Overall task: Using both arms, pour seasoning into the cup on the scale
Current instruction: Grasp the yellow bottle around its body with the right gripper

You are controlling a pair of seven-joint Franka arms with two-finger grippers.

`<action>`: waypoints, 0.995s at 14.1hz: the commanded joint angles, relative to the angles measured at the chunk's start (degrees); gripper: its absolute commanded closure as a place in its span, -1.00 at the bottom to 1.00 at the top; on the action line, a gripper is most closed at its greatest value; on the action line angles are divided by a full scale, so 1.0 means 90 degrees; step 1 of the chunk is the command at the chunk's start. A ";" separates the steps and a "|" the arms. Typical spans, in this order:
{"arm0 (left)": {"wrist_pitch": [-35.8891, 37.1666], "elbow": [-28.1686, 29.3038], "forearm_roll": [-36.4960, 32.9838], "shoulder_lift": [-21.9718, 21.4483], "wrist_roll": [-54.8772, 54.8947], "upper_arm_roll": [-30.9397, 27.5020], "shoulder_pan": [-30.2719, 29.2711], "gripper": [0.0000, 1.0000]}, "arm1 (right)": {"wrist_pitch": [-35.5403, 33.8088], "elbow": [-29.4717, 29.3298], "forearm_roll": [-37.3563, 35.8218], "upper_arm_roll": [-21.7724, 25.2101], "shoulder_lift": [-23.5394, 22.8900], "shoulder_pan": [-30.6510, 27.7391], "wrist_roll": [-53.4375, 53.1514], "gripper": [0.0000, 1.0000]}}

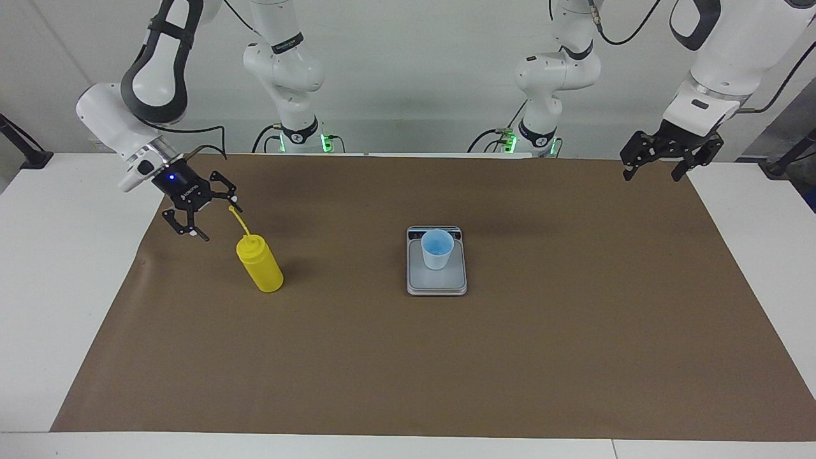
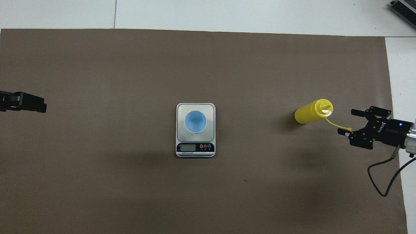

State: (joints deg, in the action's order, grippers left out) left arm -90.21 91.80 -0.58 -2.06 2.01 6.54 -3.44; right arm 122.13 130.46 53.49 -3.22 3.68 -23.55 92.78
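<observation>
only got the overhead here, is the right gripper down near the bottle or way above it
observer: The right gripper hangs clear of the brown mat, roughly at the height of the yellow bottle's top, open and tilted toward it.
operator: touching anything
observer: Not the bottle's body. The cap strap ends right by one fingertip; I cannot tell if they touch.
operator: left gripper, i only see its tip
observer: The left gripper is open and empty, raised over the mat's edge at the left arm's end.

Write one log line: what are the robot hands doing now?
right gripper: open, beside yellow bottle | left gripper: open, waiting | cup: on scale
</observation>
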 commanded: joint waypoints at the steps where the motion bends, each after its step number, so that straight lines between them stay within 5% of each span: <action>1: 0.0063 -0.0014 -0.0121 -0.0015 -0.0067 0.0016 0.0001 -1.00 | -0.0005 0.0065 0.0462 -0.0053 -0.0116 -0.0079 0.0519 -1.00; 14: 0.0073 0.0044 -0.0121 -0.0035 -0.0106 0.0016 0.0011 -1.00 | -0.0170 0.0114 0.2151 -0.0072 -0.1189 0.0086 0.2287 -1.00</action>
State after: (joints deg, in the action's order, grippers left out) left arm -90.19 91.86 -0.58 -2.06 2.01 6.55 -3.44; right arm 121.60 131.15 69.25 -3.57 -5.38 -23.28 110.35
